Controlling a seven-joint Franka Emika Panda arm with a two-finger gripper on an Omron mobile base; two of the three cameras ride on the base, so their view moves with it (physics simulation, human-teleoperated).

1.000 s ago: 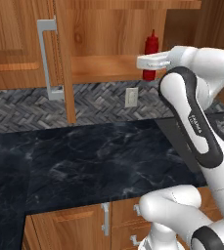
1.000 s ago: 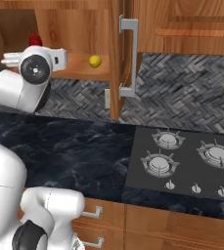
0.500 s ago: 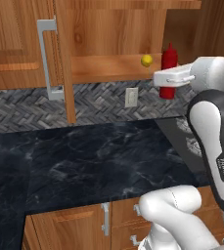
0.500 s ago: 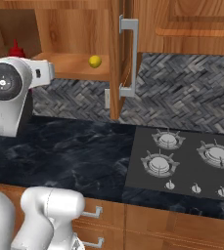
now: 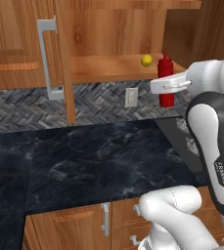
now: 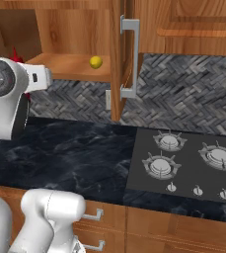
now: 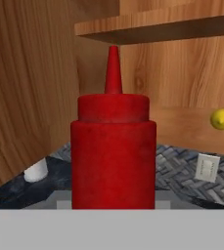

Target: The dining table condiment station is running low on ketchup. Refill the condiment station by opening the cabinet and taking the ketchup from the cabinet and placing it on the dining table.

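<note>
A kitchen: gas hob (image 6: pixel 188 158), black marble counter (image 5: pixel 99 161), wooden wall cabinet (image 5: pixel 108 29).

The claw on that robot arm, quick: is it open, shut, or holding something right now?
Gripper: closed on the ketchup, a red squeeze bottle, carried upright just outside the open cabinet.

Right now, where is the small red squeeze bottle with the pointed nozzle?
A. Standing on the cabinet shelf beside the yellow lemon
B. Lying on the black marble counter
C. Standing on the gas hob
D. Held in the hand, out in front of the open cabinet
D: the small red squeeze bottle sits upright in the hand, clear of the wooden shelf where the yellow lemon rests.
</note>
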